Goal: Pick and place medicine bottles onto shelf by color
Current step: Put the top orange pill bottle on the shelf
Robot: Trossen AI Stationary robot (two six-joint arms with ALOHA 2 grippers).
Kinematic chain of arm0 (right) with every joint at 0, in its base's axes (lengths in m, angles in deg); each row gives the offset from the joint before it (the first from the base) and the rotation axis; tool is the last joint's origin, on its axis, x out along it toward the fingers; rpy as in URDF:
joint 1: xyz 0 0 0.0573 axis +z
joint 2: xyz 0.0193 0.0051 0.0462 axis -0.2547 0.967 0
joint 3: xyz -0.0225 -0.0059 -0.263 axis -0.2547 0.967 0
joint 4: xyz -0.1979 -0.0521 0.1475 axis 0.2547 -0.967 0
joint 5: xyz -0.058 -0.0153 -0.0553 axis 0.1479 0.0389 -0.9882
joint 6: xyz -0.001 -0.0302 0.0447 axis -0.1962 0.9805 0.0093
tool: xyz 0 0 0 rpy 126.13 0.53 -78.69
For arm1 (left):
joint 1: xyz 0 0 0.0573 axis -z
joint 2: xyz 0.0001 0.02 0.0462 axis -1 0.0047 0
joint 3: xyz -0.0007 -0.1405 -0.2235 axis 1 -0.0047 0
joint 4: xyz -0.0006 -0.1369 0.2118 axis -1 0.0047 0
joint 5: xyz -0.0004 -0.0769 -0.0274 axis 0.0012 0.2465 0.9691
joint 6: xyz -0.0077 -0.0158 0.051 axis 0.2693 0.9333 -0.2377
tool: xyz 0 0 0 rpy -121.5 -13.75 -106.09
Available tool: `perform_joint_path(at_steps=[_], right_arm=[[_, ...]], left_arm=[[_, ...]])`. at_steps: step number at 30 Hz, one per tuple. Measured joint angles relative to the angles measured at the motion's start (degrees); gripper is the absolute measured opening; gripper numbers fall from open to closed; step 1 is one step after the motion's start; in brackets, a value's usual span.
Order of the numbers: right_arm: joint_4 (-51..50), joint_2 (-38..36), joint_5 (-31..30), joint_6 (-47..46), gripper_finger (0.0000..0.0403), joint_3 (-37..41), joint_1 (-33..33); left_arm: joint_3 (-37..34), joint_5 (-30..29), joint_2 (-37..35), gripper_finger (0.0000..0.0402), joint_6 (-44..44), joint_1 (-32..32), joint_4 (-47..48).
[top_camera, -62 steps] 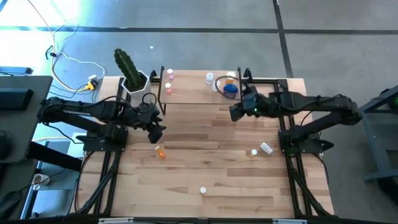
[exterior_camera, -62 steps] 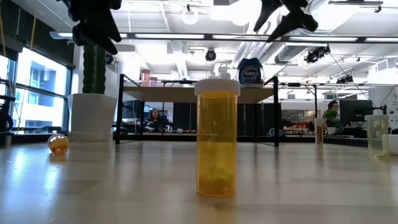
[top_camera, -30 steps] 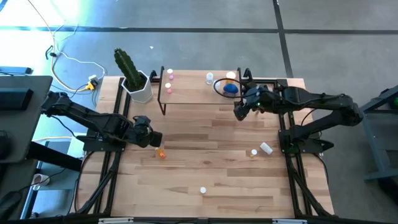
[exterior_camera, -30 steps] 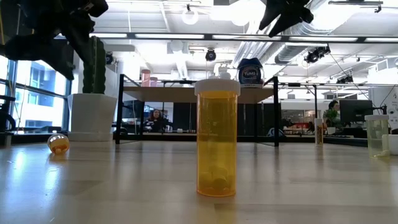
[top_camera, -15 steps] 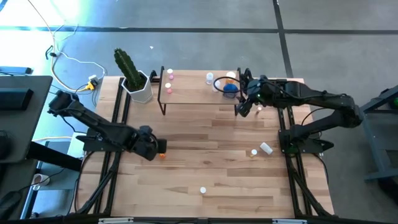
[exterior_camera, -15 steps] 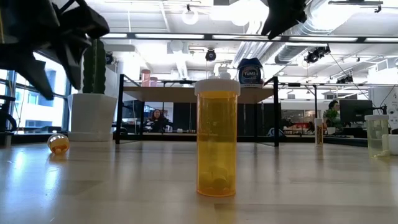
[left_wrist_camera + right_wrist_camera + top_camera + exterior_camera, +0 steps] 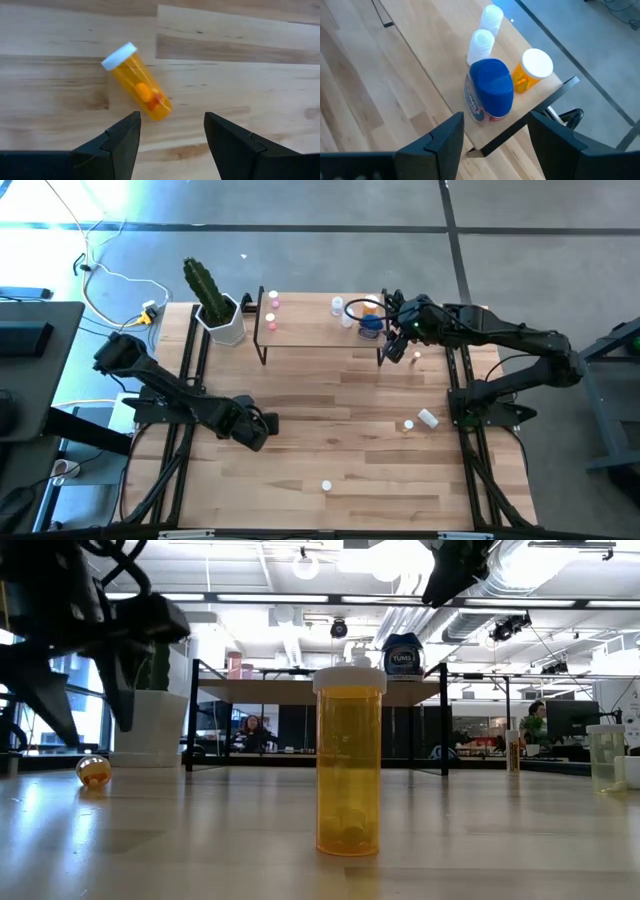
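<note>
Both hands empty, fingers spread: left hand over lying orange bottle, right hand above shelf.

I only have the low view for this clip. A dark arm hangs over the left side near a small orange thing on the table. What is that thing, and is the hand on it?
Observer: It is an orange bottle with a white cap, lying on its side. The left hand hovers over it, fingers open, not touching.
Operator: And the other arm, at the top of my picture?
Observer: The right hand is open and empty above the shelf end, over a squat blue bottle.
Operator: Anything beside the blue one?
Observer: Two clear bottles and an orange bottle with a white cap, all upright.
</note>
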Motion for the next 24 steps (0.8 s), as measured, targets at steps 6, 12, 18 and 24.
perform_joint_path(at_steps=[6,12,18,24], right_arm=[[0.29,0.0,2.28,0.02,0.0211,0.0,-0.55],[0.45,0.02,2.52,0.02,0.0211,0.0,-0.53],[0.43,0.02,2.5,0.02,0.0211,0.0,-0.53],[0.43,0.02,2.5,0.02,0.021,0.0,-0.53]], left_arm=[[-0.02,0.18,3.85,0.0209,2.63,0.0,-0.13],[-0.02,0.78,6.36,0.0209,2.97,-0.93,-0.05],[-0.02,0.91,7.18,0.0209,2.69,-2.07,0.43],[-0.02,5.88,7.18,0.0204,-1.14,-3.21,6.03]])
